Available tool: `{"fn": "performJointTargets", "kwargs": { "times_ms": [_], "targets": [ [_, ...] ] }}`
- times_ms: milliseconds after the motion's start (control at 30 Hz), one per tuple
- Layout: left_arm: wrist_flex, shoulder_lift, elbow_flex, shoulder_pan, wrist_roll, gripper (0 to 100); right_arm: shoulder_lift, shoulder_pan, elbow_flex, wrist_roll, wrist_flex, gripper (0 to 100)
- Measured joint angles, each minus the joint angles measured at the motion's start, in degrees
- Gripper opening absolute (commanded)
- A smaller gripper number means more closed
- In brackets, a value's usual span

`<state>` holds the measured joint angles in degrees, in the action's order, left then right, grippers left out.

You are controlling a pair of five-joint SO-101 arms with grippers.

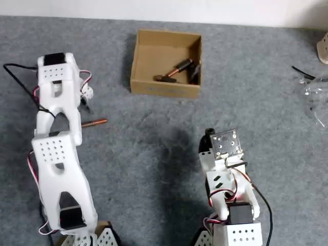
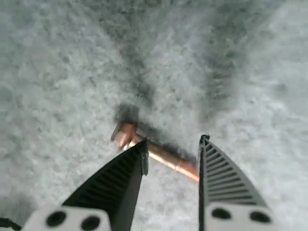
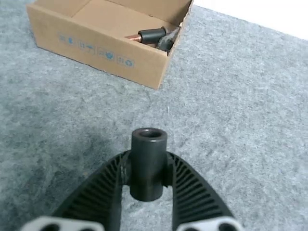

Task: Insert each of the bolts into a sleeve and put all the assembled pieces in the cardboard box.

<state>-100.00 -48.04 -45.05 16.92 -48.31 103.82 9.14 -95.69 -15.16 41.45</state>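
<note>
A copper bolt (image 2: 155, 153) lies on the grey carpet, and my left gripper (image 2: 173, 149) stands open right over it, one finger near each end of the shank. From above, the bolt (image 1: 95, 122) sticks out to the right from under the left arm (image 1: 57, 107). My right gripper (image 3: 147, 167) is shut on a black sleeve (image 3: 148, 159), held upright with its bore facing up, above the carpet in front of the box. The cardboard box (image 1: 137, 61) sits at the back centre and holds assembled pieces (image 1: 178, 69). In the right wrist view, one assembled piece (image 3: 149, 35) lies inside the box (image 3: 96, 45).
Grey carpet covers the table. Clear plastic bits and a black wire (image 1: 312, 84) lie at the far right, with a beige object (image 1: 323, 48) at the right edge. Open carpet lies between the two arms and the box.
</note>
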Motion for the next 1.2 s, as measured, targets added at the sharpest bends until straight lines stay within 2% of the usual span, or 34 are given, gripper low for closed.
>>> {"fn": "performJointTargets", "kwargs": {
  "times_ms": [100,333,600,833,933,1100,1200],
  "targets": [
    [0.0,6.4,4.6,0.0,-0.7,17,0.0,0.0,0.0,0.0,0.0,0.5],
    [0.0,21.2,21.1,-2.6,-9.5,17,0.0,0.0,0.0,0.0,0.0,0.5],
    [0.0,22.7,24.1,-7.4,-16.0,17,0.0,0.0,0.0,0.0,0.0,0.5],
    [0.3,22.7,25.8,-7.6,-20.7,17,0.0,0.0,0.0,0.0,0.0,0.5],
    [3.3,22.9,29.1,-7.5,-20.8,17,0.0,0.0,0.0,0.0,0.0,0.5],
    [14.5,22.9,38.3,-7.0,-24.9,17,0.0,0.0,0.0,0.0,0.0,0.5],
    [17.2,22.9,38.9,-6.8,-25.5,17,0.0,0.0,0.0,0.0,0.0,0.5]
  ]
}}
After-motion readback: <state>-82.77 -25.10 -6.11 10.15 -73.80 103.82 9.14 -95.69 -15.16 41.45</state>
